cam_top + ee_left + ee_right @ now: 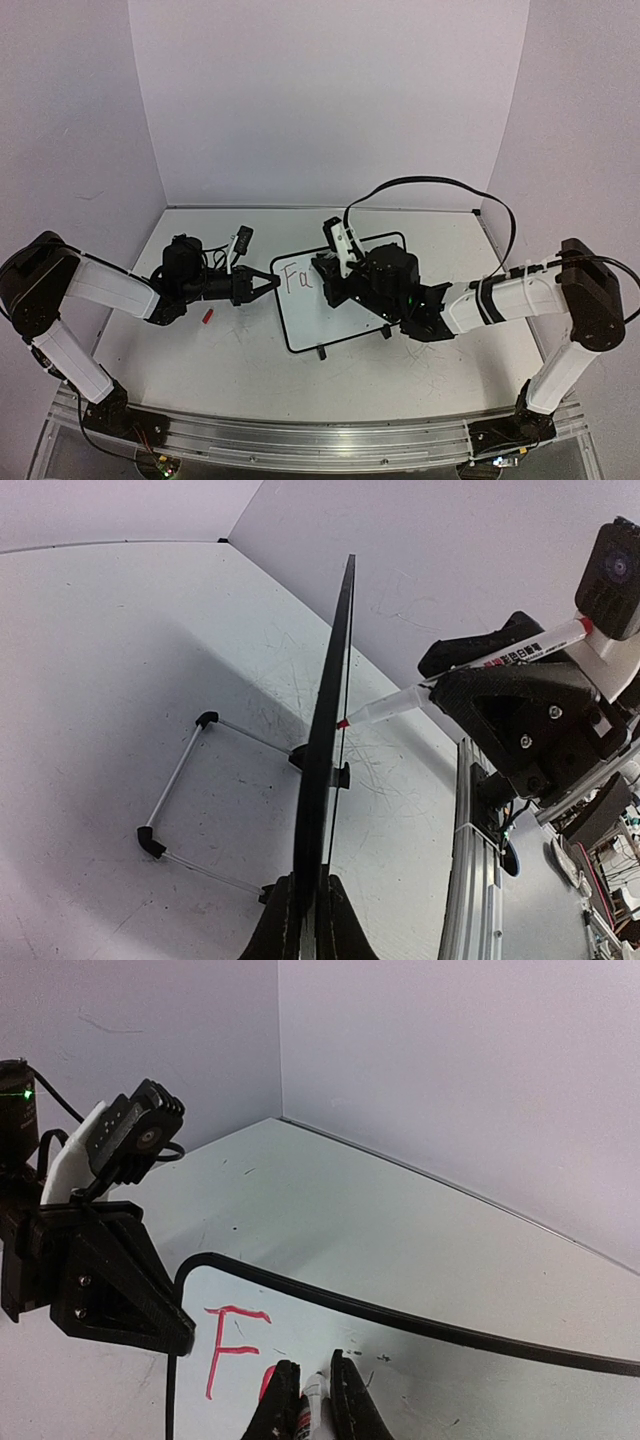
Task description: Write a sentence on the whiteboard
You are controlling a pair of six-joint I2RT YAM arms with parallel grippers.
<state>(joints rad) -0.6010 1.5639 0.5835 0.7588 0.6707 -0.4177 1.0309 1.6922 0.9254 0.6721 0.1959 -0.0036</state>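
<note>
The whiteboard (335,315) stands tilted at mid-table, with "Fa" in red (295,278) near its upper left corner. My left gripper (272,284) is shut on the board's left edge. In the left wrist view the board (325,730) is edge-on, with my left gripper (312,885) clamped on its frame. My right gripper (335,272) is shut on a red-tipped marker (400,704), whose tip touches the board face. In the right wrist view the marker (309,1412) sits between the fingers of my right gripper (311,1370), beside the red F (228,1345) and a second red stroke.
A small red cap (208,316) lies on the table left of the board. The board's wire prop leg (178,778) rests on the table behind it. A black cable (430,184) arcs above the right arm. White walls close the back and sides.
</note>
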